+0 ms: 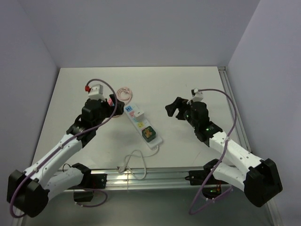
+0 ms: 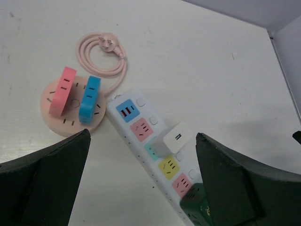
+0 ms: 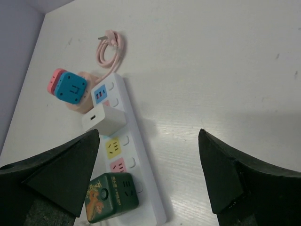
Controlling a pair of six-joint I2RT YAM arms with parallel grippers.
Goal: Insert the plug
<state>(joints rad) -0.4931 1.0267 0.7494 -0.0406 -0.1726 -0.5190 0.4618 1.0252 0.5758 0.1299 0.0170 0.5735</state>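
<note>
The white plug (image 2: 174,139), a square charger block, sits in the teal socket of the white power strip (image 2: 121,129), third from the strip's far end. It shows in the right wrist view as the plug (image 3: 104,119) on the strip (image 3: 141,160) and from above as the plug (image 1: 139,113). My left gripper (image 2: 143,137) hangs open to the left of the strip's far end, its jaws apart and touching nothing. My right gripper (image 3: 148,135) is open too, off to the right of the strip over bare table. From above, the left gripper (image 1: 112,107) and right gripper (image 1: 173,109) flank the strip (image 1: 155,140).
A dark green cube adapter (image 3: 112,197) occupies the strip's near end. A round pink base carrying pink and blue blocks (image 2: 70,101) lies left of the strip, with a coiled pink cable (image 2: 101,56) behind it. The strip's white cord (image 1: 134,162) loops toward the near metal rail.
</note>
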